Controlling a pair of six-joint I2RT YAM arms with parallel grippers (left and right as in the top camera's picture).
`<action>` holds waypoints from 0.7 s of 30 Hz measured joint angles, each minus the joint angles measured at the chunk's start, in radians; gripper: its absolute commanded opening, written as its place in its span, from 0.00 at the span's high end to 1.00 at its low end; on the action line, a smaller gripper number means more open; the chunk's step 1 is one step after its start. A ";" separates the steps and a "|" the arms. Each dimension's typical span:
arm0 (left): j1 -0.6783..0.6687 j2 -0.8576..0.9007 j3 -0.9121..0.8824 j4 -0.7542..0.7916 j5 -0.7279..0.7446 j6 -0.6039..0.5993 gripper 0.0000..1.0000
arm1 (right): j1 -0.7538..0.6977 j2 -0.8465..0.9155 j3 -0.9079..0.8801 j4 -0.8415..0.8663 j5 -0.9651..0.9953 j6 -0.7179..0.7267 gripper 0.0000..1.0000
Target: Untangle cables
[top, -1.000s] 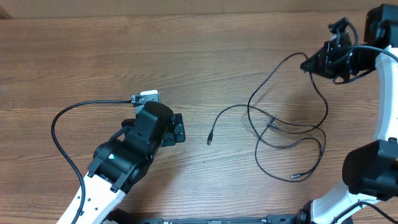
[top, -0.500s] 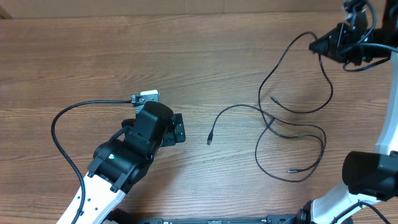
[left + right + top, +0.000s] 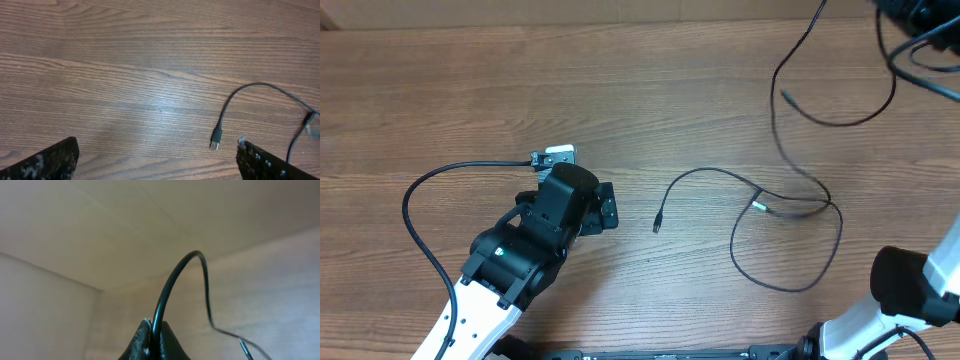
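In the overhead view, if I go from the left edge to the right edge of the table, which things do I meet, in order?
black wire loop of the left arm → left gripper → free plug of one cable → looped cables → right arm

I can read no writing, label, brand, number or sign in any view. The small pale piece [image 3: 558, 153] close behind my left gripper [image 3: 157, 145] is too small and blurred to show any print. The cables [image 3: 217, 134] ahead of that gripper, one of them pinched in my right gripper [image 3: 154, 336], carry no marking I can make out.
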 measured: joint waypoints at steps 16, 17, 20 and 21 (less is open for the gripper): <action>0.000 0.000 0.000 0.000 0.000 0.000 0.00 | 0.000 -0.192 0.222 0.183 0.129 0.090 0.96; 0.000 0.000 0.000 0.000 0.000 0.000 0.00 | 0.000 -0.199 0.222 0.190 0.150 0.090 0.96; 0.000 0.000 0.000 0.000 0.000 0.000 0.00 | 0.000 -0.210 0.222 0.205 0.228 0.090 0.96; 0.000 0.000 0.000 0.000 0.000 0.000 0.00 | 0.000 -0.210 0.222 0.205 0.259 0.091 0.96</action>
